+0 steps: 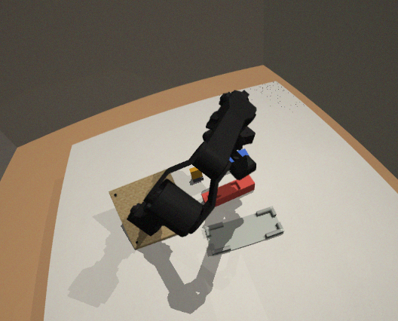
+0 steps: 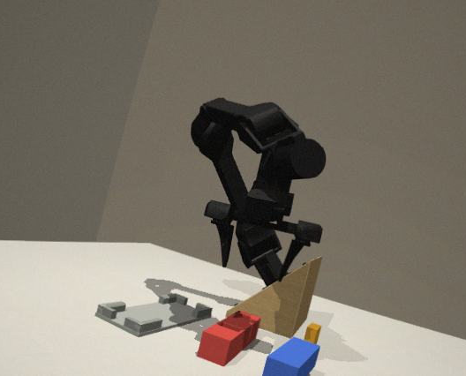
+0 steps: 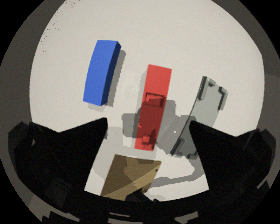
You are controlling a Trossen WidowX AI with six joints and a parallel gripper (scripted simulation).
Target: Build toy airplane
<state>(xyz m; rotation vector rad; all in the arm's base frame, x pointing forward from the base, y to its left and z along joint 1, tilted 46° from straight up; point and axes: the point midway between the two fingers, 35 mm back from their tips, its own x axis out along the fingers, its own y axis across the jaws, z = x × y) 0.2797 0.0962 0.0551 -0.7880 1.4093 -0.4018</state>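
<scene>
Pale tabletop point(image 1: 316, 226) point(image 2: 35, 274) point(image 3: 191, 40), fuselage unseated.

Wrist view, left to right: the blue block point(image 1: 243, 153) point(image 2: 293, 357) point(image 3: 102, 72) lies ahead-left of my gripper point(image 2: 252, 274) point(image 3: 149, 123), which is wide open and empty; the long red socketed fuselage point(image 1: 231, 190) point(image 2: 229, 337) point(image 3: 153, 107) sits ahead between the fingertips, its long axis running away from me; the grey cornered cradle point(image 1: 245, 230) point(image 2: 146, 313) point(image 3: 205, 106) is ahead-right. Descending off-centre, a finger could land on the fuselage or clip the cradle.

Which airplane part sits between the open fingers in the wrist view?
The red fuselage, the one with sockets cut in its top; the blue block lies outside them.
</scene>
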